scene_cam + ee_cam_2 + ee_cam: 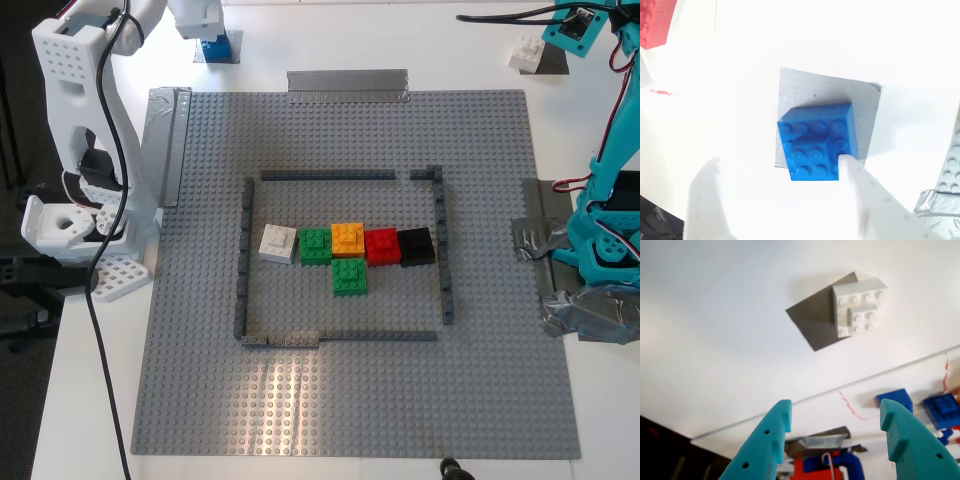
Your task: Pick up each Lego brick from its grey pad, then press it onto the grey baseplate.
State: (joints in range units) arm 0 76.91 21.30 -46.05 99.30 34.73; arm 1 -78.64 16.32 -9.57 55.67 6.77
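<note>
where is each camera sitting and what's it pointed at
Exterior view: overhead, looking down on the grey baseplate; a white arm at its left, a teal arm at its right.
First wrist view: on my first gripper, teal jaws open, facing the white brick on its dark grey pad.
Second wrist view: on my second gripper, white jaws open, over the blue brick on its silvery pad.
Shared: both bricks also show at the exterior view's top edge.

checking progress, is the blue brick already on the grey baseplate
No, the blue brick sits on its silvery grey pad on the white table, with my second gripper open over it.
</note>
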